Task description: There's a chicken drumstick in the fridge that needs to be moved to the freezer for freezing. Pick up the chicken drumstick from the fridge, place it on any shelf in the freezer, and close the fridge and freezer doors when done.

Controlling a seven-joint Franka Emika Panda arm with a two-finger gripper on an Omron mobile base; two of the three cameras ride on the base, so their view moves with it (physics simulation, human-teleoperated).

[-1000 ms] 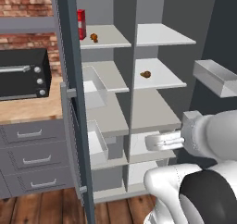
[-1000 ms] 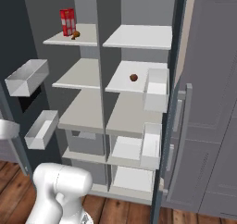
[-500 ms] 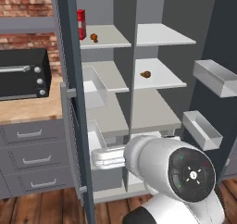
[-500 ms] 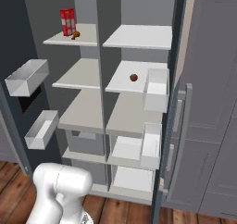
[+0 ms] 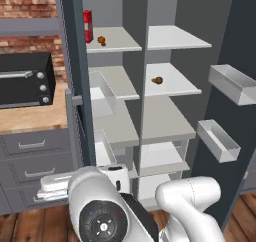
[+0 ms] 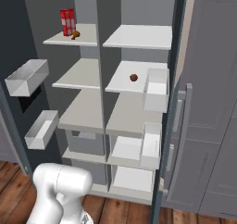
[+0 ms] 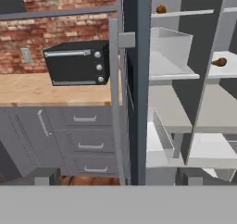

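Note:
Both slate-blue doors stand open. The chicken drumstick [image 5: 157, 79] [image 6: 134, 77] [image 7: 219, 61] lies on the middle shelf [image 5: 172, 86] of the fridge [image 5: 170, 111], the right section. The freezer [image 5: 112, 86] is the left section. Its door [image 5: 75, 61] [image 7: 139, 79] shows edge-on, with a dark panel on its outer face. The fridge door [image 5: 235, 51] swings out to the right. My gripper [image 5: 50, 187] [image 7: 119, 177] hangs low at the left, in front of the freezer door's edge. It is open and holds nothing, far below the drumstick.
A red carton [image 5: 87, 26] and another brown lump [image 5: 101, 40] sit on the freezer's top shelf. Clear bins [image 5: 232, 83] hang on both doors. A black toaster oven [image 5: 22, 81] stands on the wooden counter [image 5: 35, 118] over grey drawers [image 7: 85, 140]. Grey cabinets [image 6: 208, 102] stand to the right.
The arm has swung low from the right side across to the left, carrying the open hand in front of the freezer door's edge. Doors and food have not moved.

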